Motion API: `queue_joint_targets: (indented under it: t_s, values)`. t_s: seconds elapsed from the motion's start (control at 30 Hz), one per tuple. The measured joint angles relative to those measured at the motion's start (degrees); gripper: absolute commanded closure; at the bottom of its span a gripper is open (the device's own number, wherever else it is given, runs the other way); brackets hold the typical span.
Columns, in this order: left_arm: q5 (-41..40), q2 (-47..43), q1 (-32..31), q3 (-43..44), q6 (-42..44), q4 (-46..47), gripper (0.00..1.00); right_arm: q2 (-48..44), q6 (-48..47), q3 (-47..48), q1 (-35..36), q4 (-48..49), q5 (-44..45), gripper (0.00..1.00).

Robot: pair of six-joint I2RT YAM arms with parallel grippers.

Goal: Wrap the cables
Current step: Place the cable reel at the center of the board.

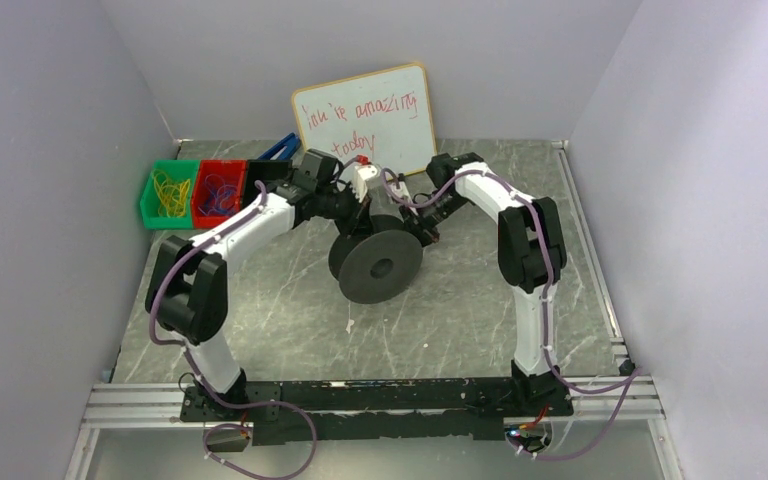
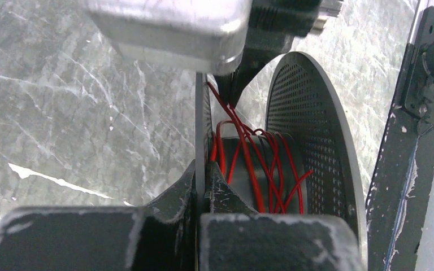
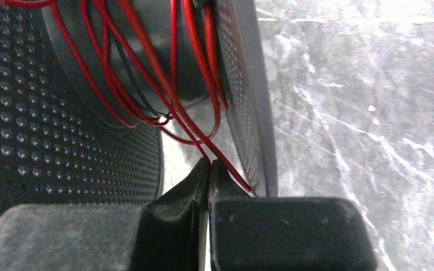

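A black spool (image 1: 380, 268) stands on its rim in the middle of the table, with both arms meeting behind it. My left gripper (image 2: 203, 165) is shut on the thin edge of one spool flange (image 2: 200, 124). The thin red cables (image 2: 248, 164) lie in loose crossing turns on the hub, between that flange and the perforated one (image 2: 299, 124). My right gripper (image 3: 209, 164) is shut on a strand of the cables (image 3: 147, 62), which runs taut from its tips up to the hub. In the left wrist view, that gripper's dark finger (image 2: 238, 84) hangs above the hub.
A green bin (image 1: 150, 205) with yellow loops and a red bin (image 1: 200, 205) stand at the back left. A whiteboard (image 1: 365, 115) leans on the back wall, with a blue object (image 1: 278, 148) beside it. Grey walls close in three sides.
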Motion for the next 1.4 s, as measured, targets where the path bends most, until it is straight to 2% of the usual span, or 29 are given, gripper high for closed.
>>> queue_joint_targets:
  t_s: [0.03, 0.2, 0.33, 0.5, 0.6, 0.67, 0.73, 0.77, 0.8, 1.03, 1.17, 1.2, 1.27, 1.4]
  values:
    - [0.6, 0.5, 0.4, 0.1, -0.6, 0.4, 0.97, 0.6, 0.7, 1.0, 0.0, 0.0, 0.0, 0.96]
    - [3.3, 4.2, 2.6, 2.1, -2.6, 1.7, 0.84, 3.8, 2.6, 6.1, -1.6, -0.4, -1.1, 0.97]
    - [4.4, 6.8, 4.4, 2.9, -3.7, 3.5, 0.67, 5.2, 2.8, 7.2, -3.4, -1.1, -3.3, 0.96]
    - [2.7, 9.6, 5.0, 3.0, -3.5, 3.3, 0.50, 5.5, 2.8, 7.3, -4.4, -1.6, -2.9, 0.96]
    - [1.3, 11.0, 5.0, 2.9, -3.8, 2.3, 0.45, 6.6, 2.7, 7.8, -4.8, -3.1, -3.1, 0.96]
    - [0.6, 11.6, 5.1, 2.9, -4.1, 1.8, 0.35, 7.4, 2.9, 8.1, -4.9, -3.4, -3.3, 0.96]
    - [-0.3, 11.8, 5.1, 2.9, -4.1, 1.5, 0.33, 8.0, 3.5, 8.1, -4.9, -3.3, -3.3, 0.96]
    - [-1.1, 11.8, 5.1, 2.9, -4.2, 1.4, 0.21, 8.1, 4.0, 8.0, -4.9, -3.1, -3.1, 0.96]
    - [-2.3, 11.8, 5.1, 2.9, -4.2, 1.5, 0.17, 8.1, 4.4, 8.0, -5.0, -2.9, -2.9, 0.96]
    - [-14.1, 13.7, 5.2, 3.7, -4.7, 1.5, 0.15, 8.5, 9.0, 7.7, -5.6, -0.7, -2.0, 0.92]
    - [-21.3, 14.8, 5.6, 3.7, -5.7, 1.4, 0.14, 8.5, 15.0, 7.2, -6.1, 2.3, -0.1, 0.78]
    - [-22.5, 14.8, 5.9, 3.7, -5.9, 1.4, 0.13, 8.5, 16.3, 6.8, -6.3, 3.2, 0.6, 0.73]
    - [-24.1, 14.8, 6.3, 4.0, -6.1, 1.5, 0.06, 8.5, 18.4, 5.6, -6.5, 4.9, 1.9, 0.58]
    - [-26.2, 14.0, 7.3, 4.5, -6.5, 1.2, 0.06, 6.5, 23.3, 0.3, -7.3, 9.9, 6.6, 0.35]
